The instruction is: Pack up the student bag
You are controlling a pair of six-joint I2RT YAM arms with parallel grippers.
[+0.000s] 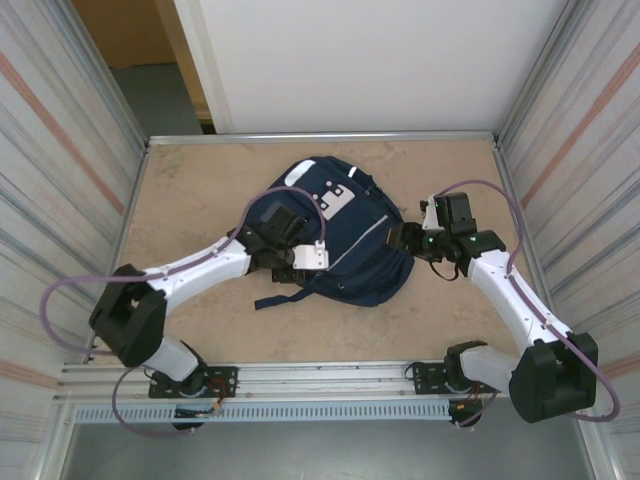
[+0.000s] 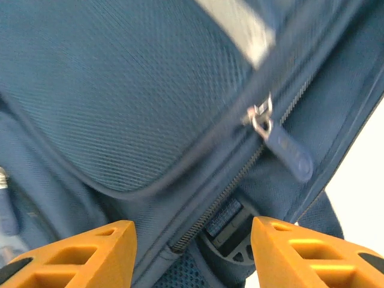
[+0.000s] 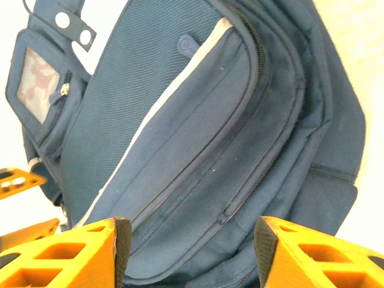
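Left hand (image 2: 192, 258): released, fingers apart, over near-left flank of student bag (image 1: 345, 235); zip pull (image 2: 282, 150) just ahead.
Right hand (image 3: 189, 252): released, grasping nothing, beside bag's right side.
Bag: mid-counter (image 1: 200, 200), long axis near-to-far, top toward far edge.
Judged: left hand nearer zip.
Side walls (image 1: 60, 150) close in.

Readable text: none that I can make out.
White patch (image 1: 335, 199) on the student bag (image 1: 365, 255): dark marks, too small to read.
Zipper pull (image 2: 289, 155): too blurred for any lettering.
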